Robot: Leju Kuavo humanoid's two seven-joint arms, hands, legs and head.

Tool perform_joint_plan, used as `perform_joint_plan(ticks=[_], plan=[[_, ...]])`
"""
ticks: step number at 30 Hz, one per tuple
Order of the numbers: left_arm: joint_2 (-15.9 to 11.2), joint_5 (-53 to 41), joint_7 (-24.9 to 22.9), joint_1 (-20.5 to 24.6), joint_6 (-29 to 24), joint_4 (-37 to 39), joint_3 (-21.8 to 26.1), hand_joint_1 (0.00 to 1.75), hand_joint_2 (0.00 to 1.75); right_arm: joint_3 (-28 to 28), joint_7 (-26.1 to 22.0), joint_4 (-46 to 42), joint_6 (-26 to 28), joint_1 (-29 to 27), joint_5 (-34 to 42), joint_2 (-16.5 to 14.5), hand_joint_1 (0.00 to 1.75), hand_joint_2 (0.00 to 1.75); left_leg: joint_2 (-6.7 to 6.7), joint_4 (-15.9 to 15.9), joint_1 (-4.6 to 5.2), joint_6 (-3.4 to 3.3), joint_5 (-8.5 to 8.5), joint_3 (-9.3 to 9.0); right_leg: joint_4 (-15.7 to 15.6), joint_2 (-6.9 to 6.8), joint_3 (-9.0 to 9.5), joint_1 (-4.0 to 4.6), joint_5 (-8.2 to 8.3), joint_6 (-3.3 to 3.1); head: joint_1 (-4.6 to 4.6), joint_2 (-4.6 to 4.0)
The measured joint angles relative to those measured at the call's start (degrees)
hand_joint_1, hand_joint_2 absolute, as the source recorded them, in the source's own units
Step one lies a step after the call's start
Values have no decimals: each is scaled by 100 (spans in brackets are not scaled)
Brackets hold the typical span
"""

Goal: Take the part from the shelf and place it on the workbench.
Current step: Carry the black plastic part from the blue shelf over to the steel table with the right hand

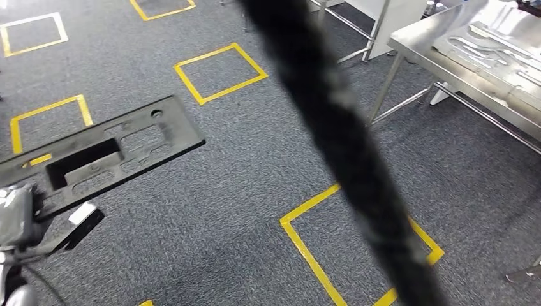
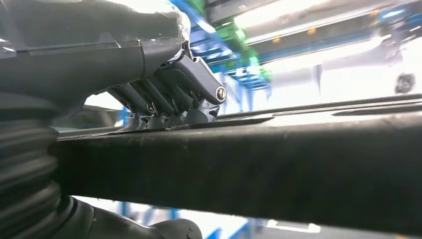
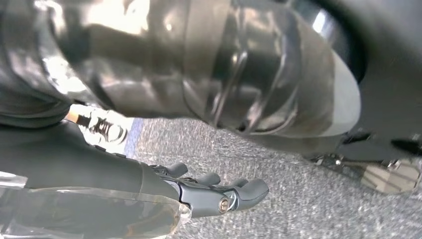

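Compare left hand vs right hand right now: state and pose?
The left hand grips the black part, fingers pressed on its top face; the right hand holds nothing. The left hand carries the part out over the carpet; the right hand hangs above the carpet, fingers loosely extended. Both have dark grey fingers.

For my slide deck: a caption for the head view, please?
Left hand carries the black part over grey carpet, steel workbench ahead right.

Grey carpet with yellow taped squares
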State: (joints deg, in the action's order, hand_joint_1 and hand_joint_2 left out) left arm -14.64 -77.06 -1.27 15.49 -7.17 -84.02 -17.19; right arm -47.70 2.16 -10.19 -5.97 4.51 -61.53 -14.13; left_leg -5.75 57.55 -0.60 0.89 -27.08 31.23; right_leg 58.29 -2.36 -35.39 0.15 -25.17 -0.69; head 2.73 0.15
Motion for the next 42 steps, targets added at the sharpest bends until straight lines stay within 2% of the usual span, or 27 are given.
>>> perform_joint_plan(ticks=[1,3,5,6,7,9,11,13,15,16,18,19,20,22,23,25,27,28,30,31,33,35,37,38,39,40,42], plan=[[28,29,-34,108,22,36,-126,175,175,-7,15,0,7,-3,6,-1,0,0,26,30,-16,33,-39,-10,-23,66,16,-11,13,-31,0,0],[60,87,-51,230,43,76,-270,175,175,-11,38,0,19,-2,7,-3,0,0,243,371,-48,72,-260,110,-68,209,54,-44,35,-95,0,0],[61,158,-56,298,51,132,-346,175,175,-15,51,0,30,-2,5,-6,0,0,463,1102,-59,81,-589,475,-71,362,65,-42,35,-131,0,0],[55,194,-57,324,54,165,-382,175,175,-17,58,0,38,-3,3,-7,0,0,499,1422,-60,83,-679,659,-64,440,66,-37,32,-138,0,0],[49,234,-54,343,57,195,-420,175,175,-20,66,0,46,-5,1,-8,0,0,519,1571,-59,81,-661,772,-54,520,68,-32,26,-141,0,0],[42,286,-46,375,59,232,-472,175,175,-23,73,0,57,-10,-7,-8,0,0,563,1225,-62,64,-305,692,-12,682,74,-33,3,-132,0,0],[20,328,-37,428,60,260,-498,175,175,-25,72,0,61,-8,-16,-13,0,0,780,537,-73,29,46,419,55,832,56,-44,-32,-96,1,0],[-22,380,-26,478,60,283,-509,175,175,-27,69,1,67,-8,-27,-20,0,0,954,213,-66,-2,101,274,93,956,4,-69,-41,-30,0,0],[-49,415,-9,506,60,294,-515,175,175,-28,68,2,73,-20,-35,-24,0,0,890,154,-52,-48,93,243,81,1055,-34,-93,-22,51,-1,0],[-54,428,2,515,58,297,-517,175,175,-29,67,2,75,-27,-37,-25,0,0,826,114,-56,-85,110,225,100,993,-49,-91,-39,82,0,0],[-72,457,21,522,49,296,-518,175,175,-30,63,2,78,-27,-45,-25,0,0,690,34,-69,-165,147,187,380,663,-187,-64,-224,130,1,0],[-87,471,29,520,43,296,-519,175,175,-30,60,2,78,-23,-50,-25,0,0,619,18,-57,-191,152,175,688,465,-338,-61,-392,150,1,0],[-106,480,37,510,36,296,-519,175,175,-30,55,2,77,-20,-54,-25,0,0,546,14,-47,-209,148,172,1058,355,-530,-66,-562,173,1,0],[-151,502,55,471,24,297,-519,175,175,-31,46,2,77,-19,-62,-25,0,0,390,17,-36,-217,130,166,1563,291,-804,-88,-695,210,0,0],[-171,513,64,447,14,297,-519,175,175,-31,43,2,76,-20,-69,-25,0,0,316,18,-34,-211,118,156,1535,271,-797,-95,-611,221,0,0],[-205,533,77,402,-19,293,-518,175,175,-32,39,2,76,-21,-91,-25,0,0,189,19,-33,-178,82,112,900,135,-460,-94,-247,208,1,0],[-273,548,92,327,-72,269,-506,175,175,-31,38,2,66,-17,-127,-26,0,0,74,30,-2,-114,29,66,237,-73,-107,-47,-22,142,2,0],[-320,551,111,261,-103,239,-485,175,175,-29,39,2,57,-16,-146,-28,0,0,14,32,15,-76,2,41,84,-119,-30,-26,-1,101,1,0],[-420,540,184,64,-173,139,-389,175,175,-19,44,2,33,-23,-203,-31,0,0,-119,14,23,-4,-37,-19,40,-7,-14,-7,-20,21,1,0],[-462,526,237,-74,-218,70,-302,175,175,-10,48,2,21,-32,-236,-33,0,0,-99,29,7,34,-73,-49,16,66,9,-12,-16,-17,0,0],[-550,498,349,-387,-328,-70,-63,175,175,6,57,2,1,-37,-297,-36,0,0,169,296,-36,89,-277,21,-37,207,62,-36,1,-99,-1,0],[-634,484,425,-690,-424,-172,204,175,175,25,61,2,-15,-32,-340,-40,0,0,478,994,-58,115,-638,357,-50,343,83,-46,4,-146,-2,0],[-686,476,457,-944,-460,-234,416,175,175,45,60,2,-24,-33,-372,-43,0,0,541,1599,-58,129,-818,703,-35,488,84,-38,-3,-159,-2,0],[-699,473,468,-1050,-466,-262,492,175,175,52,60,2,-26,-36,-383,-43,0,0,545,1622,-59,128,-740,750,-19,560,84,-35,-10,-159,-2,0],[-710,472,477,-1134,-469,-289,557,175,175,56,59,2,-27,-37,-392,-43,0,0,563,1424,-61,121,-558,690,2,633,85,-36,-20,-153,-2,0],[-718,472,484,-1193,-472,-315,612,175,175,61,58,2,-27,-35,-399,-45,0,0,619,1055,-67,111,-322,541,29,702,83,-38,-34,-141,-2,0],[-734,472,486,-1250,-480,-360,703,175,175,77,54,2,-29,-23,-409,-48,0,0,830,379,-75,80,-43,244,85,824,57,-30,-59,-97,-2,0]])
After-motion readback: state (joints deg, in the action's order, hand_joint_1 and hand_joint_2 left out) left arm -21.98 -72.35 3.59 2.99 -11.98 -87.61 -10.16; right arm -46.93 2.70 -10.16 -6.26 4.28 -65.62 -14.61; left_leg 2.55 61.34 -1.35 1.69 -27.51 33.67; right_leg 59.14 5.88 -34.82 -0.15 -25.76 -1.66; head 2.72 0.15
